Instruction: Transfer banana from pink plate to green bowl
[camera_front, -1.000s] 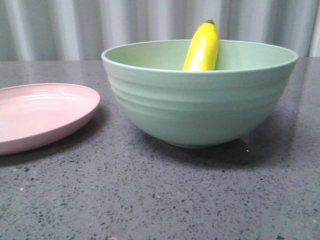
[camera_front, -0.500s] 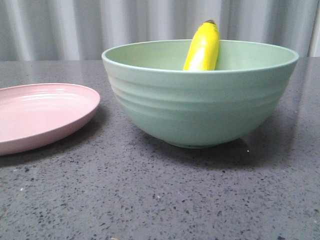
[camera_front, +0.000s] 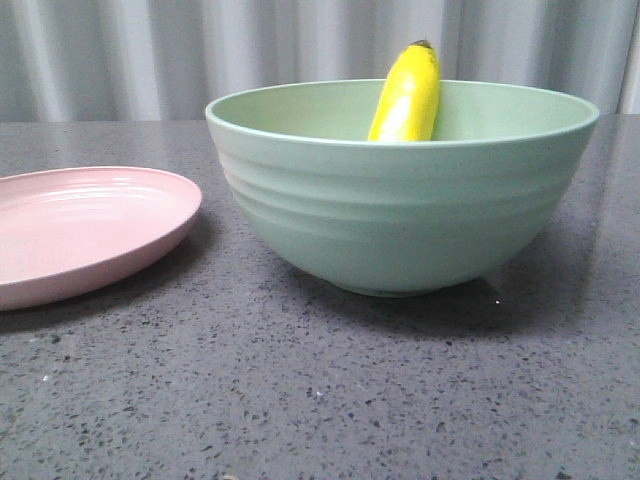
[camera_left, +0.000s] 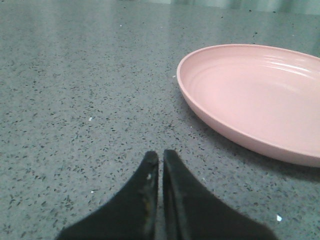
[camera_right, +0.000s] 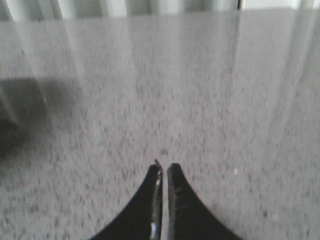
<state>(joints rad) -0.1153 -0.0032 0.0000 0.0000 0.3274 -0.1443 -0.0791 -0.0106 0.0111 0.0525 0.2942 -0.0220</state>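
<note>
- Since the earlier frames your green bowl (camera_front: 400, 190) has crept a hair to the right on the desk (camera_front: 300, 390); banana and plate shifted with it by the same trace, so it may be the camera. Nothing else differs.
- Your banana (camera_front: 406, 95) stands inside the green bowl, leaning against the far inner wall, dark tip up and poking above the rim. Its lower part is hidden behind the near wall.
- Your pink plate (camera_front: 85, 230) lies flat on the desk to the left of the bowl, near it but not touching; a strip of speckled grey desk shows between them. The plate's left part runs out of the front view.
- Your left claw (camera_left: 160, 161) has its two black fingers pressed together, only a thin slit between the tips, pinching nothing. It hangs low over bare desk, with the pink plate's rim just beyond it to one side.
- Your right claw (camera_right: 164, 171) is likewise closed tip to tip, gripping nothing, over bare desk. That view is blurred; pale vertical streaks cross it.
- Neither arm shows in the front view.
</note>
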